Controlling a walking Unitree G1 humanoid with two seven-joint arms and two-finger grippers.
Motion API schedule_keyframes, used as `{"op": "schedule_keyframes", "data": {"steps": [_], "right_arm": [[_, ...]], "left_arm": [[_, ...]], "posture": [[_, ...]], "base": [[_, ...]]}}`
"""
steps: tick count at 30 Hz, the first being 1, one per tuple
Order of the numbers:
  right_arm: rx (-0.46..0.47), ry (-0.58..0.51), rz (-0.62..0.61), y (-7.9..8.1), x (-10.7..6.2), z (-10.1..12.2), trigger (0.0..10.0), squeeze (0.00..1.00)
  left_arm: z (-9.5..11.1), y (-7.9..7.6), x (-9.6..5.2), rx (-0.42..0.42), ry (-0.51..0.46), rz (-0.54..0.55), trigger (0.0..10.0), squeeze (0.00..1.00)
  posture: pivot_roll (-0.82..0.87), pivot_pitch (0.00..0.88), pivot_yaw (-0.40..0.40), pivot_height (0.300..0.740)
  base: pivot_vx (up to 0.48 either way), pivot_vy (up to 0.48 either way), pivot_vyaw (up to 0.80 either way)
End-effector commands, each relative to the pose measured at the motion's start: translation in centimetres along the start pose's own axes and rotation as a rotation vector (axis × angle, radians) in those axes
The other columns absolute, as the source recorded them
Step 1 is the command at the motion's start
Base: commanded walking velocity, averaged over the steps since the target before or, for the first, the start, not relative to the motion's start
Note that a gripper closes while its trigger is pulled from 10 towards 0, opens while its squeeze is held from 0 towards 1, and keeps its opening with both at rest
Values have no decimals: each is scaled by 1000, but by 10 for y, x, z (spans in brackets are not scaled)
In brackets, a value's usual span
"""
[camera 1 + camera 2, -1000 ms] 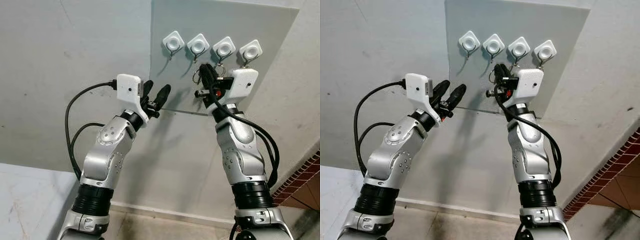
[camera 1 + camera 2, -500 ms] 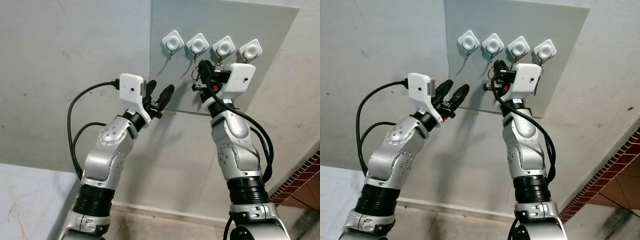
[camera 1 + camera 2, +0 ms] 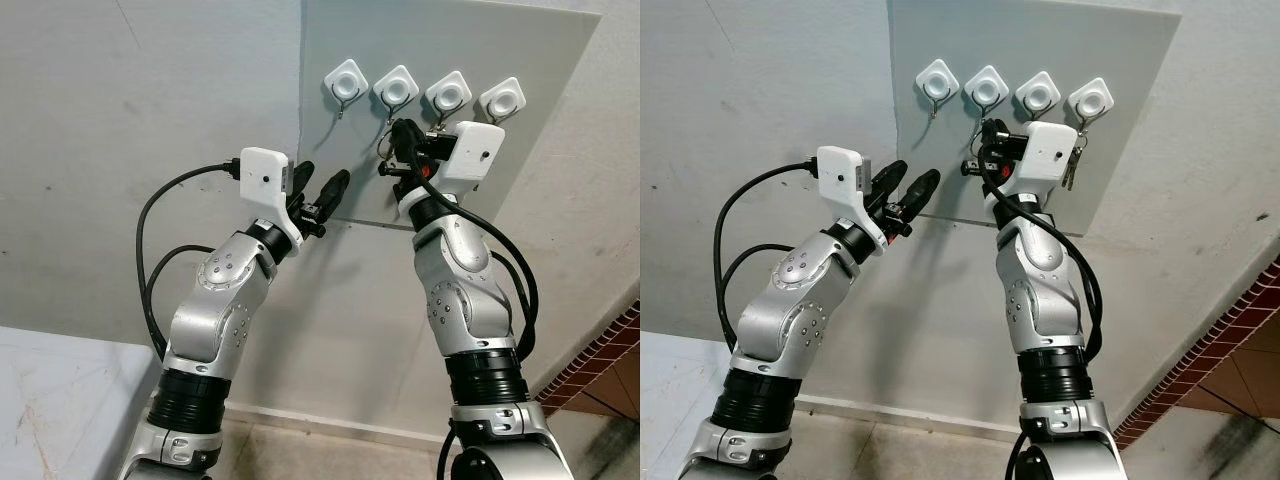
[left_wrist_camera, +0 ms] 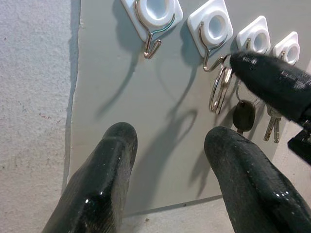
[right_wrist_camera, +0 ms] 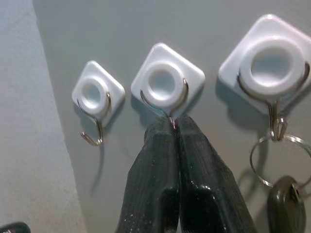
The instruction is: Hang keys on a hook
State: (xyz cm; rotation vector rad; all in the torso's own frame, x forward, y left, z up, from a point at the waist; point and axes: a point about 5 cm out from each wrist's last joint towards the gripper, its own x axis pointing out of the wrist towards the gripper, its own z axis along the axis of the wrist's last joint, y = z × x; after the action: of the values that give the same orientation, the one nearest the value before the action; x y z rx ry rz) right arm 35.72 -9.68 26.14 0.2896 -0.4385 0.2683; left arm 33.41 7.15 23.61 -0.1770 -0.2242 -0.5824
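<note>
Shifted left since earlier, right gripper [image 5: 174, 127], fingers pressed together on a silver key ring [image 4: 217, 89], sits at the second of four white square wall hooks [image 5: 167, 83] on grey board [image 3: 540, 60]. Left gripper [image 4: 167, 141] gapes wide, empty, below.

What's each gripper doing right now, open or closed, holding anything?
Left gripper: open, holding nothing.
Right gripper: closed at the second hook, holding the key ring.
</note>
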Motion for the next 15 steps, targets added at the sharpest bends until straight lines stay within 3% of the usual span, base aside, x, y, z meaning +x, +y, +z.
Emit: {"op": "schedule_keyframes", "data": {"steps": [1,15], "right_arm": [[-3,-54,28,6,6,13,10000,0],[13,-131,120,14,11,25,10000,0]], "left_arm": [[5,-3,0,2,-12,-14,10000,0],[6,-2,0,-5,-15,-5,10000,0]], "posture": [[1,0,-44,740],[1,0,-48,740]], "base": [[0,0,0],[0,0,0]]}}
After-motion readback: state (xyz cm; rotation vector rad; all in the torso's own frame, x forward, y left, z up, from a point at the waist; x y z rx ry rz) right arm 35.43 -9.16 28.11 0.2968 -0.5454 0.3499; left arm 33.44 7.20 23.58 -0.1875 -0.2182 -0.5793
